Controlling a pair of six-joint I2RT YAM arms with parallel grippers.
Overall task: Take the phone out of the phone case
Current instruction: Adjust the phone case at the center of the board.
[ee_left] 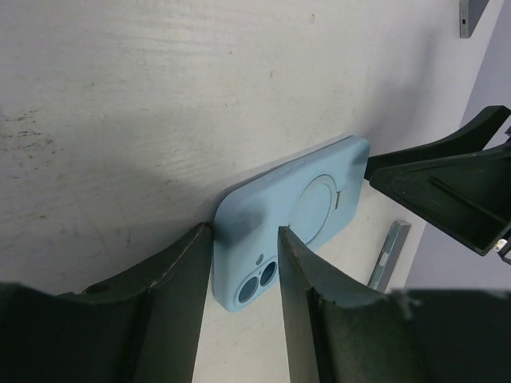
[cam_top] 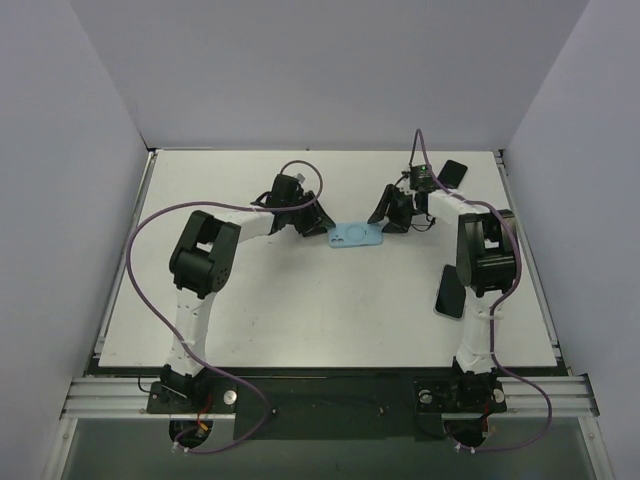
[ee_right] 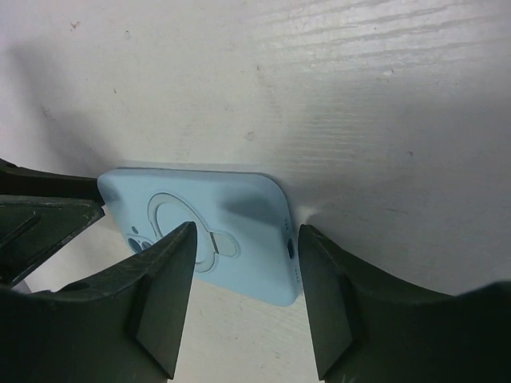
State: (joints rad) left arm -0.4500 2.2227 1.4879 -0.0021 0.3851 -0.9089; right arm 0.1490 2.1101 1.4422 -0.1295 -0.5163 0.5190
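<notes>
A light blue phone case [cam_top: 355,236] lies back-up in the middle of the white table, its ring mount and camera cut-out facing up. I cannot see the phone's screen side. My left gripper [cam_top: 318,226] is open, its fingers on either side of the case's camera end [ee_left: 263,239]. My right gripper [cam_top: 386,220] is open, its fingers straddling the case's charging-port end [ee_right: 263,231]. In the left wrist view the left gripper [ee_left: 244,239] frames the lens corner. In the right wrist view the right gripper [ee_right: 247,235] frames the port corner. Neither grips the case.
A dark phone [cam_top: 452,172] lies at the back right corner. Another phone [cam_top: 450,291] lies beside the right arm; it shows edge-on in the left wrist view [ee_left: 389,255]. White walls enclose the table [cam_top: 300,310].
</notes>
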